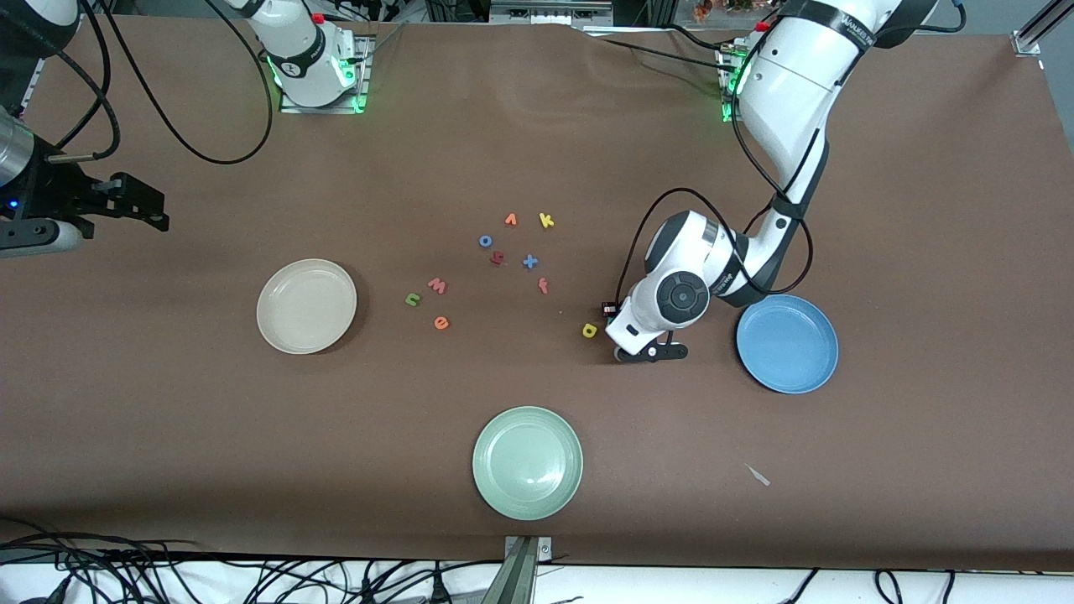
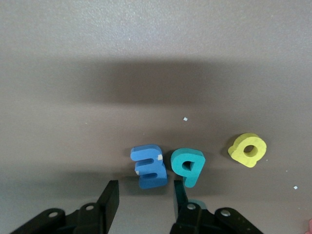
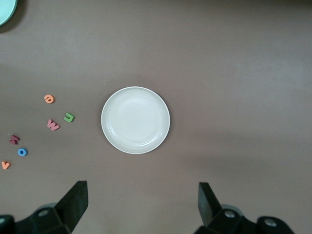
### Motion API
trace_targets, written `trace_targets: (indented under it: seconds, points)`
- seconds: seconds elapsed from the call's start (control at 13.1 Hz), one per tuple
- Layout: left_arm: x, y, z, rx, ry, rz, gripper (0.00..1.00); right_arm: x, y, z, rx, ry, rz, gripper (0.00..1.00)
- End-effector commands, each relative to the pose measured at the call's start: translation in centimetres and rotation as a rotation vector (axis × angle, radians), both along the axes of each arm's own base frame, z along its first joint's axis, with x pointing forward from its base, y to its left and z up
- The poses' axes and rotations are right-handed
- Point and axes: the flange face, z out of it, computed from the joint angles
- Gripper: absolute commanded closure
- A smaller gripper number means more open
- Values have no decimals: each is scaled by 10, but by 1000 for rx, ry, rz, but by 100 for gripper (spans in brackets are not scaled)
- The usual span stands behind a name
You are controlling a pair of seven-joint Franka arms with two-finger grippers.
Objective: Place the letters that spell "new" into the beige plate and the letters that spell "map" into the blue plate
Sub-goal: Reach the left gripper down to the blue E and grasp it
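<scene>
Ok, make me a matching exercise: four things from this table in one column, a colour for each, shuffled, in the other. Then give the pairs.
Things:
1. the w
2. the n
3. the p
4. the a

Colours:
A. teal
B. yellow
C. pink-red
D. green

Pairs: 1-C, 2-D, 3-A, 4-B

Beige plate and blue plate sit empty. Green n, pink w, orange e cluster near beige. Blue m, teal p, yellow a lie beside blue.
</scene>
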Motion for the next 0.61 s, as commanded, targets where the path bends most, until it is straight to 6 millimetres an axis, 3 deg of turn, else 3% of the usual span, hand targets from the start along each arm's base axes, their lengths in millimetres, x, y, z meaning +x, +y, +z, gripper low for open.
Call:
trace_targets:
  seconds: [0.0, 0.54]
  points:
    - [-2, 4, -5, -11, 4, -13, 47, 1, -1, 4, -6, 0, -5, 0]
    - [8, 8, -11, -33, -54, 9, 55, 1, -1, 4, -6, 0, -5, 0]
